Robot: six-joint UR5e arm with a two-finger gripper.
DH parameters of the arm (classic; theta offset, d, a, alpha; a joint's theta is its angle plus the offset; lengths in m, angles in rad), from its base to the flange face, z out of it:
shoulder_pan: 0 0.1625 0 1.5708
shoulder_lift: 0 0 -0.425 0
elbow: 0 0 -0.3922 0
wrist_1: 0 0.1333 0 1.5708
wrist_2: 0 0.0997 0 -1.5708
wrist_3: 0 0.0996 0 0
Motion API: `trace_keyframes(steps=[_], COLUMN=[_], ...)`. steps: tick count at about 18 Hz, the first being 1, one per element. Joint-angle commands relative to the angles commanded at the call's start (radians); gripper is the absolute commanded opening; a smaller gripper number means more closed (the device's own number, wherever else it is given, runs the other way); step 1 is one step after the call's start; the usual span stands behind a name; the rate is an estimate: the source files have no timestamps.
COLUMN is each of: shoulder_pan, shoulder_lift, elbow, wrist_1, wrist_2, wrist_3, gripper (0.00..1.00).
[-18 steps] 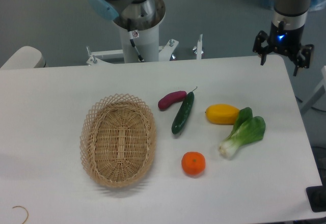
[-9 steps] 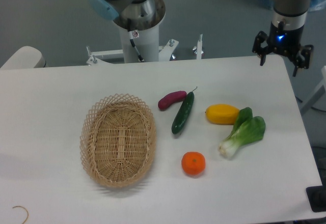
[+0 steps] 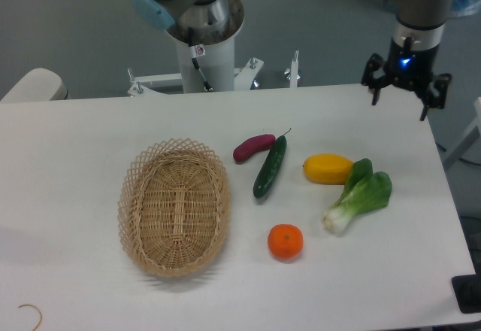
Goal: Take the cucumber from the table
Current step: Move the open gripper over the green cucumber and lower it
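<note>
The table (image 3: 90, 135) is filling most of the view, its far edge running just in front of the arm's pedestal (image 3: 204, 53) and its right edge slanting down past the gripper toward the lower right corner. The left half of the tabletop is lying bare apart from a wicker basket (image 3: 174, 208), and bare white surface is also stretching across the far right corner, between the gripper and the produce. A thin curl of brown cord (image 3: 30, 314) is sitting at the near left edge.

A small red-and-white sticker (image 3: 198, 50) is showing on the pedestal, but its marking is too small to read.

The gripper (image 3: 398, 98) is hanging over the far right corner of the table, well apart from every item. Its 2 fingers are standing spread wide, gripping nothing and touching nothing, and a blue light is glowing on the wrist above them.

The cucumber (image 3: 270, 167) is lying flat near the middle of the table, angled with its thin stem pointing up and to the right. A reddish-purple sweet potato (image 3: 253, 147) is lying just beside its upper end, at its left. A yellow fruit (image 3: 328, 168) is sitting to its right, with a bok choy (image 3: 361, 195) next to that, and an orange (image 3: 285, 241) is resting nearer the front edge, below the cucumber's lower end. The basket is sitting to the cucumber's left.
</note>
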Motion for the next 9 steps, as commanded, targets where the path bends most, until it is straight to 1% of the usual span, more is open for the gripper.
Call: trace_keyframes(steps=[2,3,5,7,9], shoulder_pan=[-0.049,-0.071,-0.104,-0.15,-0.178], shoulder_lift=[0.003,0.003,0.006,0.003,0.002], elbow=[-0.035,-0.051,-0.104,-0.141,-0.175], wrist_1=[0.023,0.025,0.031,0.081,0.147], wrist_2=[0.003,0.003,0.003,0.006,0.021], wrist_3=[-0.037,-0.04,-0.045,-0.101,-0.173], gripper=[1.0,1.0,1.0,1.0,1.0])
